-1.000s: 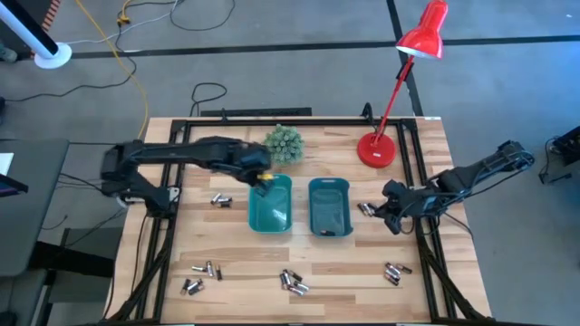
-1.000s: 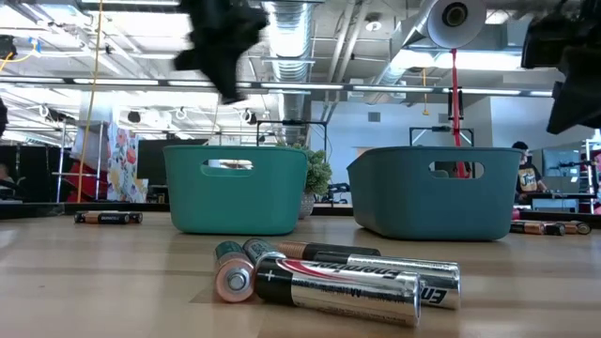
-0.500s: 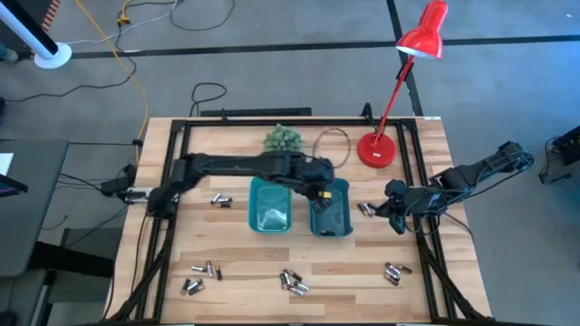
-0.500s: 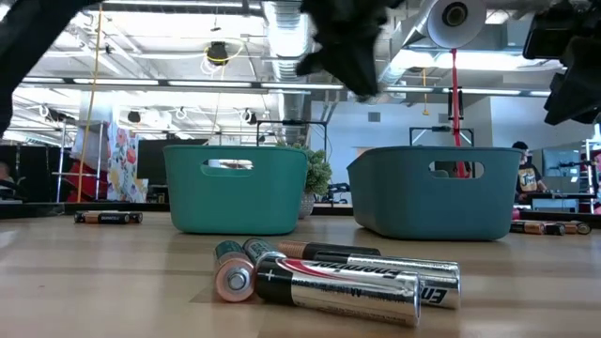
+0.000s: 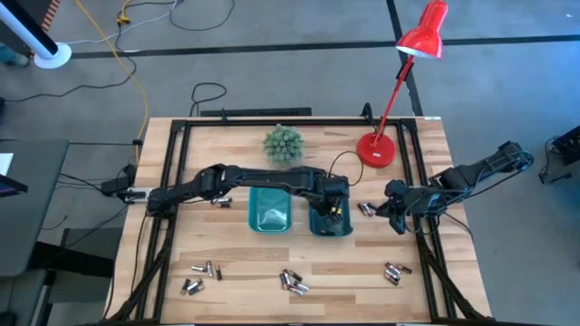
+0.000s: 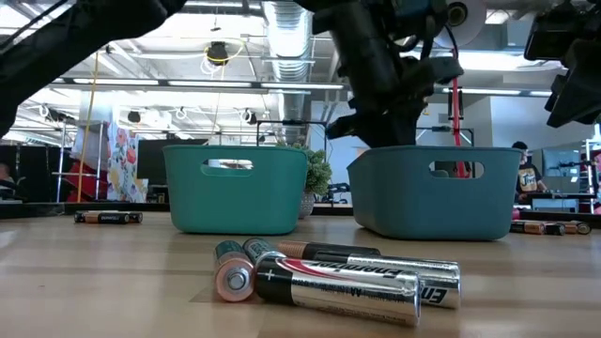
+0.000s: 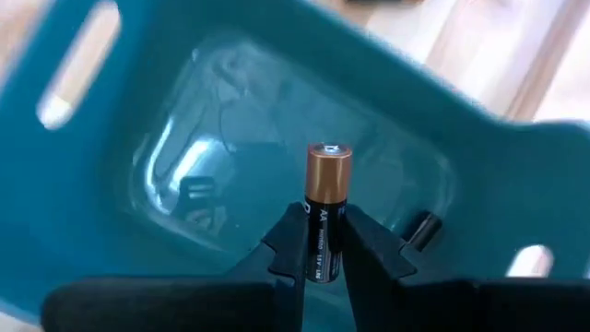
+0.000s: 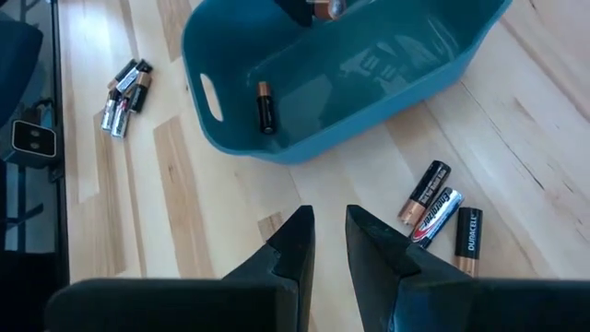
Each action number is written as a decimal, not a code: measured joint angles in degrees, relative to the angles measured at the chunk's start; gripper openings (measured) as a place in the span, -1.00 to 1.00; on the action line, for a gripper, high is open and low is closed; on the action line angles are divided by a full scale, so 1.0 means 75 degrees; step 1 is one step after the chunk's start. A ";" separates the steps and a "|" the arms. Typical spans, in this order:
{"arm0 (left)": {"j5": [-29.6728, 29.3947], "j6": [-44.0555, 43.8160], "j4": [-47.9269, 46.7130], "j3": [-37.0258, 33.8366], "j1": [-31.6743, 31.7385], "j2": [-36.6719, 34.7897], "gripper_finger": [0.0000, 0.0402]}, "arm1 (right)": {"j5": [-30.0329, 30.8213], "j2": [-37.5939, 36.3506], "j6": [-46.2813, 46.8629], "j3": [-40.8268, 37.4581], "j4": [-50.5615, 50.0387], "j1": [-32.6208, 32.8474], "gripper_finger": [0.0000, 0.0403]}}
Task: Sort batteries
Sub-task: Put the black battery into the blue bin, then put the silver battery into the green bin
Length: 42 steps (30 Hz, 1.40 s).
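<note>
Two teal bins stand mid-table, the left bin (image 5: 270,208) and the right bin (image 5: 330,215). My left gripper (image 5: 332,207) reaches over the right bin (image 7: 184,138), shut on a black-and-copper battery (image 7: 327,198). One battery (image 8: 265,106) lies on that bin's floor. Loose batteries lie on the wood in small groups (image 5: 292,282), (image 5: 201,269), (image 5: 392,272), (image 5: 217,199). My right gripper (image 8: 330,242) hovers open near the table's right edge, with three batteries (image 8: 441,217) beside it on the table. My left gripper pinches the battery's black part (image 7: 323,244) between its two fingers. The battery lies along the fingers, its copper end (image 7: 329,171) sticking out past the tips. The fingers slant down from above. The battery hangs clear over the right bin's inside.
A red desk lamp (image 5: 376,149) and a green spiky ball (image 5: 284,145) stand at the table's far side. Black frame rails (image 5: 168,226) run along the left and right edges. In the low view a battery pile (image 6: 338,277) lies close to the camera.
My left gripper has swung from over the left bin toward the table's right edge, then sunk until it hangs low over the right bin. It has stayed shut on the battery throughout.
</note>
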 joint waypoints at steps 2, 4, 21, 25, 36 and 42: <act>-0.0002 -0.0013 0.0151 -0.0108 0.0000 -0.0024 -0.78 | 0.0000 0.0000 -0.0022 0.0000 -0.0003 0.0000 -0.59; 0.0003 -0.0013 0.0200 -0.0144 0.0013 -0.0043 -0.78 | 0.0001 0.0002 -0.0068 0.0000 -0.0004 0.0000 -0.59; 0.0073 -0.0255 0.0360 -0.0321 0.0034 -0.0031 -0.45 | 0.0003 0.0000 -0.0192 0.0000 -0.0006 0.0000 -0.59; 0.0071 -0.0173 0.0377 -0.0321 0.0055 -0.0031 -0.36 | 0.0003 0.0000 -0.0195 0.0000 -0.0004 0.0000 -0.59; -0.0043 0.0133 0.0095 -0.0193 0.0196 -0.0765 -0.37 | 0.0006 0.0000 -0.0004 0.0003 0.0017 0.0000 -0.59; -0.2591 0.0603 -0.1061 -0.0471 0.0152 -0.2186 -0.38 | 0.0006 0.0000 0.0379 0.0006 0.0021 0.0000 -0.59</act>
